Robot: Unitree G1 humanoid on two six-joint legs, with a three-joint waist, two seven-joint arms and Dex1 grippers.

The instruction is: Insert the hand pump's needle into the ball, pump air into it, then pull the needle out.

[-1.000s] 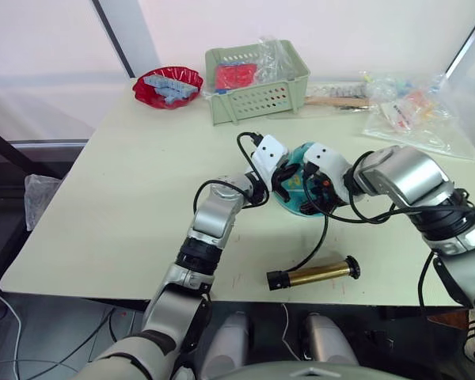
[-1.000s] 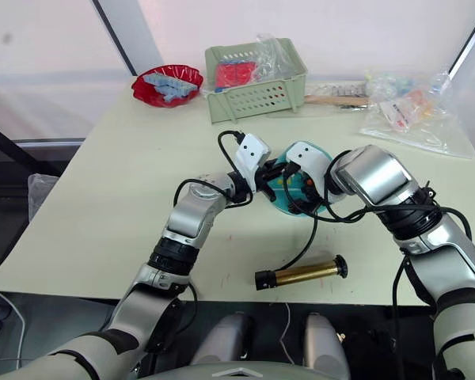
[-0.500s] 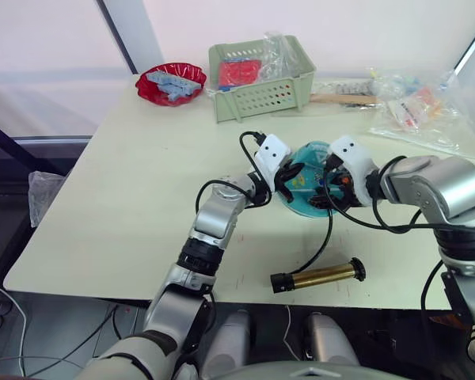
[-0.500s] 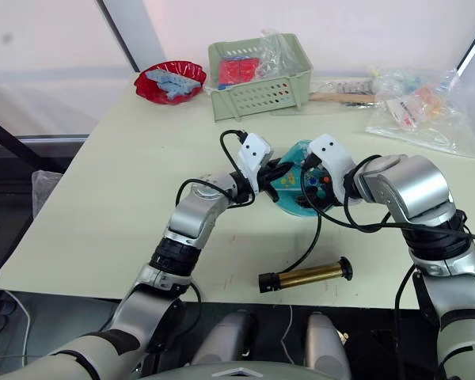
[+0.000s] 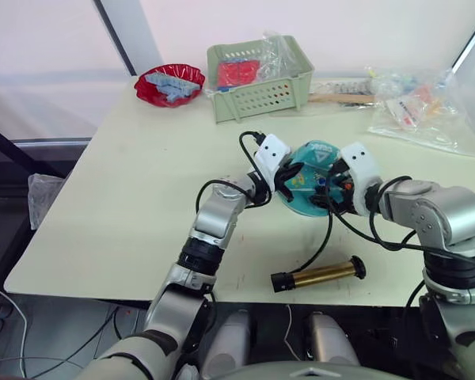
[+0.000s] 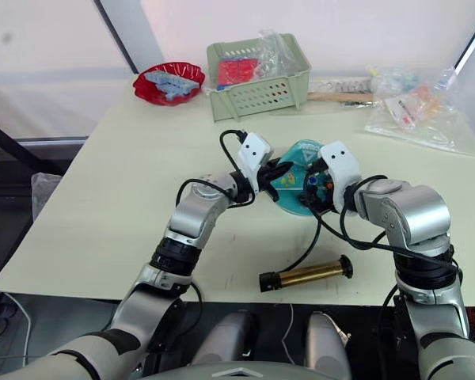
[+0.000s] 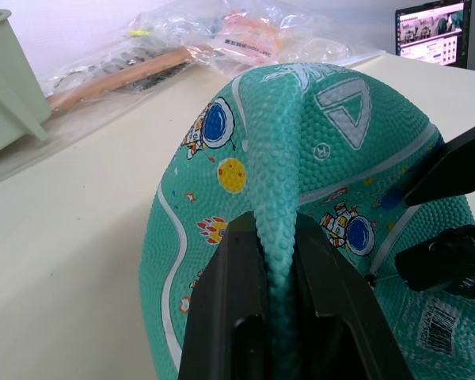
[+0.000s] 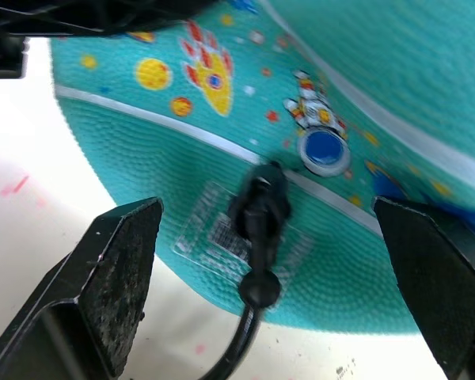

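Pinching a fold of the ball [image 7: 317, 158]: left pincer [image 7: 273, 317]. Right pincer [image 8: 261, 261] spread apart around the inserted needle [image 8: 261, 207]; pump [image 5: 317, 275] on table [image 5: 134, 198].

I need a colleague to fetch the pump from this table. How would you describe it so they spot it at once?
On the pale table, look at the near edge, in front of the teal rubber ball. The hand pump lies flat there: a short bronze-gold metal cylinder with black end caps. A thin black hose runs from it up to the ball; nothing else on the table is metallic gold.
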